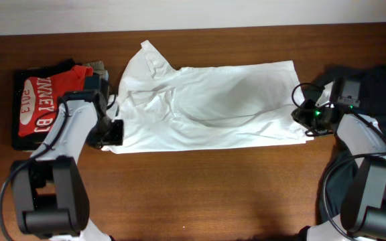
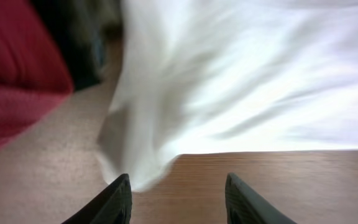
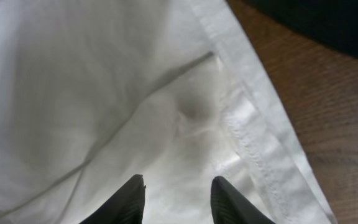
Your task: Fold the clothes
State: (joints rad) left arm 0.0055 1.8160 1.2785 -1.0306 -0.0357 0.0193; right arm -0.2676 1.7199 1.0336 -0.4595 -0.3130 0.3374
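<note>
White T-shirt [image 1: 206,107]: lies lengthwise across the table [image 1: 213,194], bunched and wrinkled at its left end, smoother toward the right.
Left gripper [image 1: 112,132]: at the shirt's lower-left corner, jaws apart and holding nothing. In the wrist view the cloth's corner sits just beside one finger, not between the two.
Right gripper [image 1: 307,117]: over the stitched hem [image 3: 253,143] at the right edge, jaws parted, nothing pinched; whether the tips touch the cloth I cannot tell.
Neighbours: a red shirt [image 1: 45,100] near the left end, a dark garment [image 1: 380,77] near the right.
Risk, left: closing here likely misses the corner or takes only a wisp, so it slips on lifting.
Risk, right: the cloth looks layered — a shallow pinch may catch the top layer alone and pull the layers apart.
Risk, both: uneven lifting would drag the wrinkles into the fold, or sweep the shirt against the red shirt.
</note>
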